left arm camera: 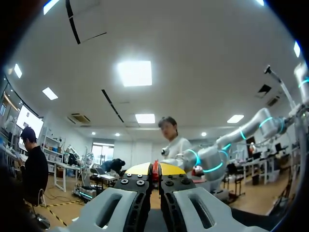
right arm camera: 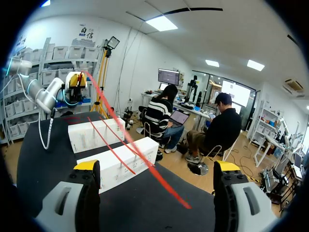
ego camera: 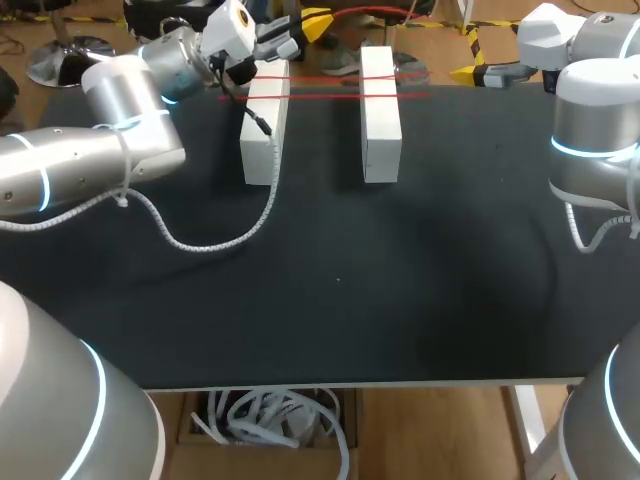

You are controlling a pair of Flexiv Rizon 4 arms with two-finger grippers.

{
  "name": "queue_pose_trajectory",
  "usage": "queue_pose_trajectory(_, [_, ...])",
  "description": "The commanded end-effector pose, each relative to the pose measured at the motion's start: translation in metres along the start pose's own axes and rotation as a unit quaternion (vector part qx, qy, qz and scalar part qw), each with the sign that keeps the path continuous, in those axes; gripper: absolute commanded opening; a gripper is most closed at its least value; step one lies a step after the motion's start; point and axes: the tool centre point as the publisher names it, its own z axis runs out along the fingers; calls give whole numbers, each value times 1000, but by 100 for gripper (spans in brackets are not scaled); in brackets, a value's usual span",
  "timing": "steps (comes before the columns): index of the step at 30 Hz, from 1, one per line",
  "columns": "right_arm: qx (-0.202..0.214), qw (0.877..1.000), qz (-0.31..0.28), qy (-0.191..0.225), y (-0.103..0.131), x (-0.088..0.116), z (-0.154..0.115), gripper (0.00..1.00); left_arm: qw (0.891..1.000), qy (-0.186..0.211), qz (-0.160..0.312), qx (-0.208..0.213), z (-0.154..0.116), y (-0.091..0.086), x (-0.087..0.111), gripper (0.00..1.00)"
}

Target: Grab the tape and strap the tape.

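Observation:
Two white blocks, a left one [ego camera: 265, 125] and a right one [ego camera: 380, 110], stand side by side at the far end of the black table [ego camera: 330, 300]. Red tape [ego camera: 330, 80] runs across both in two strands. My left gripper [ego camera: 312, 24] hovers over the far end of the left block, shut on the red tape [left arm camera: 155, 170], which shows between its yellow tips [left arm camera: 155, 169]. A further strand [right arm camera: 140, 154] runs from it towards my right gripper [right arm camera: 157, 166] and passes between that gripper's open fingers without touching them. In the head view my right gripper [ego camera: 470, 68] is to the right of the right block.
A grey spiral cable [ego camera: 200, 240] from my left arm droops onto the table in front of the left block. In the right wrist view both blocks [right arm camera: 116, 162] lie just ahead of the fingers. Below the table's near edge is a box of white cables [ego camera: 270, 415].

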Motion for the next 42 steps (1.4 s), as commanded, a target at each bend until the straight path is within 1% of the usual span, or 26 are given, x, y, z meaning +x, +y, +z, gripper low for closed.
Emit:
queue_pose_trajectory(1, [-1,1000,0,0,0,0,-1,100,1000,14,-4,2,1,2,-6,0])
queue_pose_trajectory(6, [-1,1000,0,0,0,0,-1,100,999,34,-11,3,4,3,-3,0])
queue_pose_trajectory(10, [-1,1000,0,0,0,0,-1,100,999,41,-14,3,5,4,-2,0])
queue_pose_trajectory(22, [-1,1000,0,0,0,0,-1,100,999,46,-10,-6,5,3,0,0])
queue_pose_trajectory(30, [-1,1000,0,0,0,0,-1,100,999,45,-13,11,5,4,2,0])
queue_pose_trajectory(42, [-1,1000,0,0,0,0,-1,100,998,53,-9,13,5,5,6,0])
